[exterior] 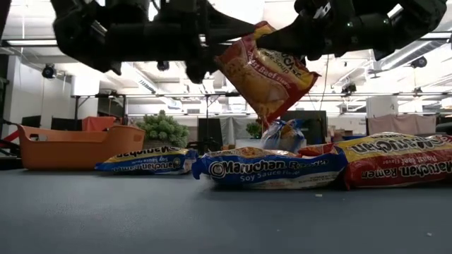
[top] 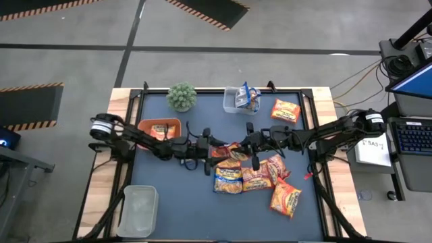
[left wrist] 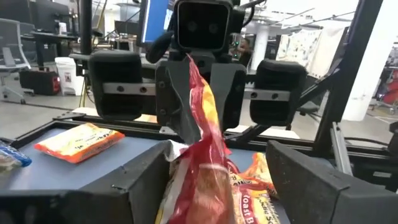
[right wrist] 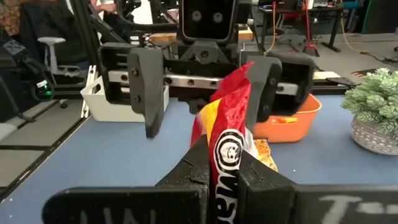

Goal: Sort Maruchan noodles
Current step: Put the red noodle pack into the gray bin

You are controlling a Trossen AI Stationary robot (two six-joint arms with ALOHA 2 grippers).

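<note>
Packet (exterior: 267, 74) of dark red Maruchan noodles hangs above the counter (top: 175, 202), pinched in the right claw (right wrist: 227, 168), whose fingers are clamped together on it. Facing it, the left claw (top: 206, 150) stands with fingers apart, either side of the packet's far end. Beneath lie more packets (top: 251, 177).

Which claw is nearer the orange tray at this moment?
Left. The left claw hangs open over mid-table, just beyond the orange tray. The right claw is farther off, shut on a dark red noodle packet between the two.
</note>
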